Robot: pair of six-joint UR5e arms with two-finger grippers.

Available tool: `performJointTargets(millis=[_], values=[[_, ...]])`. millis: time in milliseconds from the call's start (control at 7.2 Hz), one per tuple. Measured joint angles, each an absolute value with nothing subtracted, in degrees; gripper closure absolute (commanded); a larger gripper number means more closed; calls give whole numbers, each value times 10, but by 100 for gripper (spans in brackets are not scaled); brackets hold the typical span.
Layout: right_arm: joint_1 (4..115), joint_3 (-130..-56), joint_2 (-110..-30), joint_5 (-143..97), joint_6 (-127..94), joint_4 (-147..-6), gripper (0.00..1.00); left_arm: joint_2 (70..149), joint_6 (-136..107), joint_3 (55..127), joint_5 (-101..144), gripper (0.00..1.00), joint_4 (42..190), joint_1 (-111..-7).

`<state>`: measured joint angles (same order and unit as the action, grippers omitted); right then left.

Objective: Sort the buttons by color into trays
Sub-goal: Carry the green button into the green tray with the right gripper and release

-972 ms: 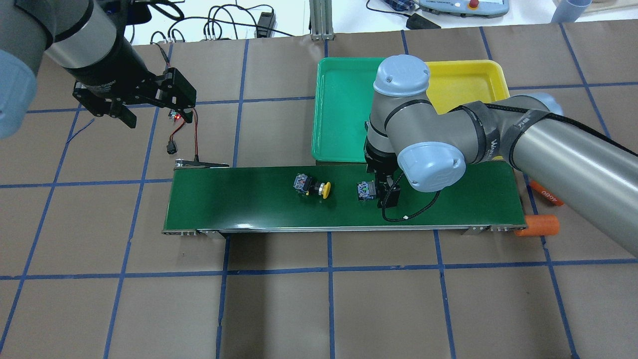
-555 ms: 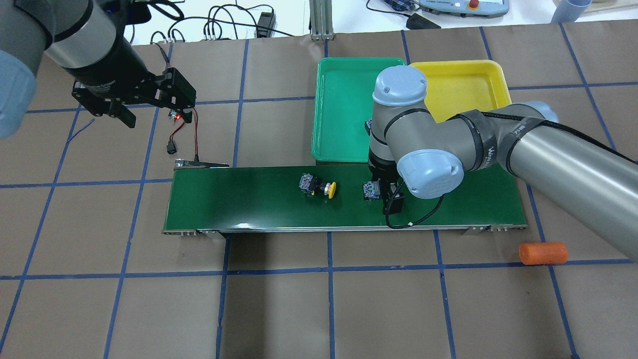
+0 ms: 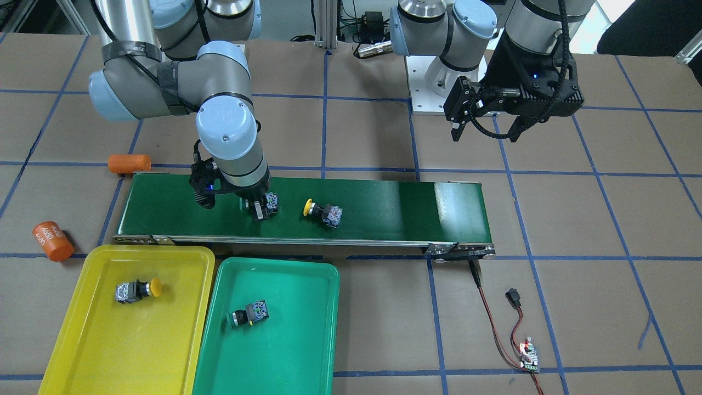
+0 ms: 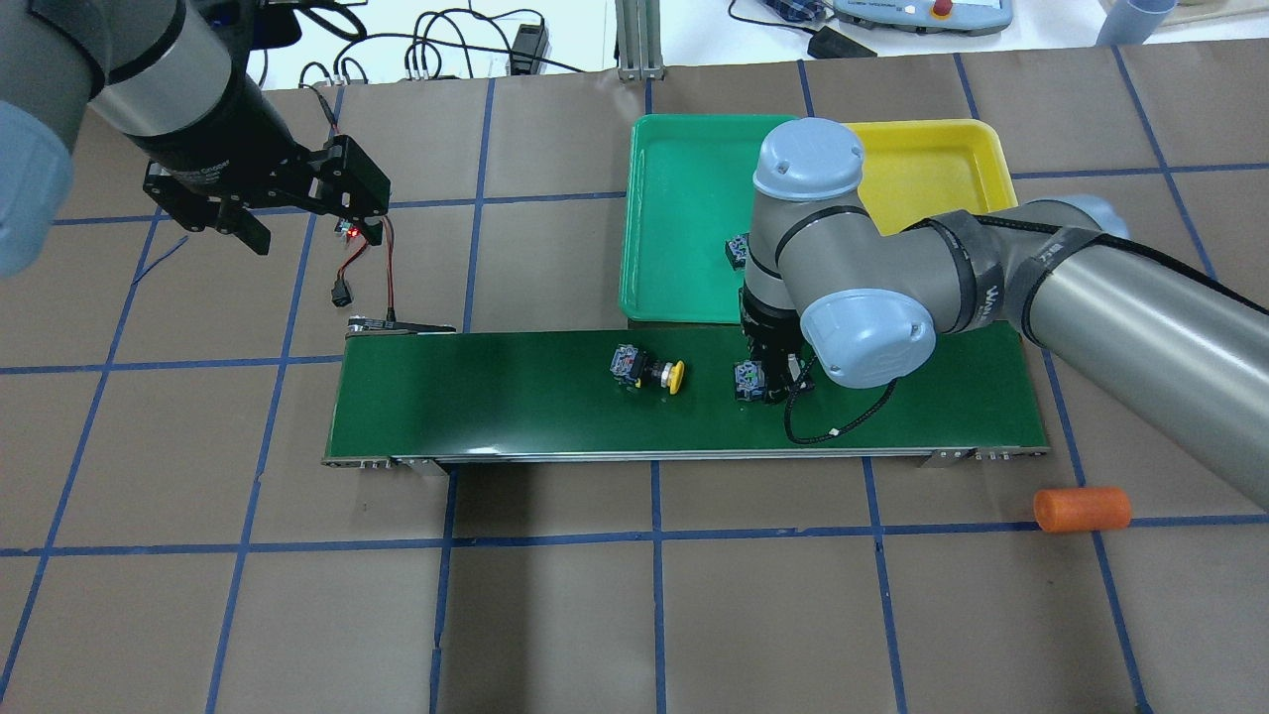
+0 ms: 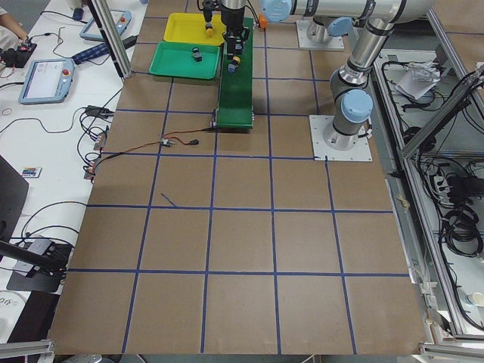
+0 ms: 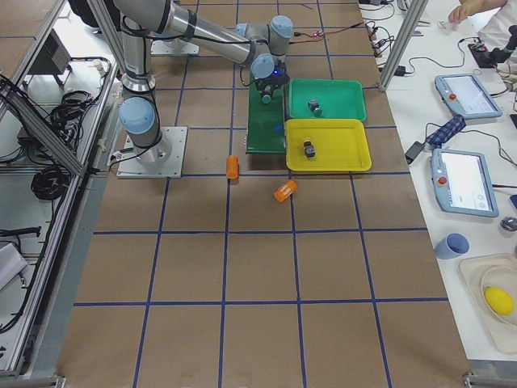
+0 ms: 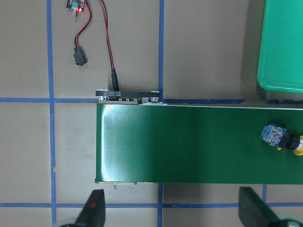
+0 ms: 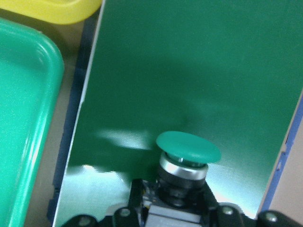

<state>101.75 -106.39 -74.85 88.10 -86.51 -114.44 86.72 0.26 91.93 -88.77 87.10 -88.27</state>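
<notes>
My right gripper (image 3: 258, 209) is down on the belt, shut on a green-capped button (image 8: 188, 146), whose grey body shows in the overhead view (image 4: 750, 380). A yellow-capped button (image 4: 649, 372) lies on the belt to its left and also shows in the left wrist view (image 7: 281, 138). The yellow tray (image 3: 109, 340) holds a yellow button (image 3: 137, 289). The green tray (image 3: 274, 351) holds a green button (image 3: 249, 314). My left gripper (image 4: 307, 233) hangs open and empty above the table, beyond the belt's left end.
The long dark-green conveyor belt (image 4: 496, 397) lies across the table, with both trays just behind its right half. One orange cylinder (image 4: 1081, 508) lies off the belt's right end, another (image 3: 52, 240) by the yellow tray. A small circuit board with wires (image 3: 529, 356) lies near the belt's left end.
Both belt buttons have moved right along the belt. My right gripper followed the green one and its fingers drew in around it. The orange cylinder rolled away from the belt's end.
</notes>
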Motion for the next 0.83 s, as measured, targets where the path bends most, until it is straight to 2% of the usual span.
performJointTargets(millis=[278, 555, 833], values=[[992, -1019, -759, 887, -812, -1126, 100, 867, 3, 919, -887, 0, 871, -883], [914, -983, -750, 888, -671, -1126, 100, 868, 3, 919, -887, 0, 871, -883], [857, -961, -699, 888, -543, -1172, 100, 867, 3, 920, -888, 0, 871, -882]])
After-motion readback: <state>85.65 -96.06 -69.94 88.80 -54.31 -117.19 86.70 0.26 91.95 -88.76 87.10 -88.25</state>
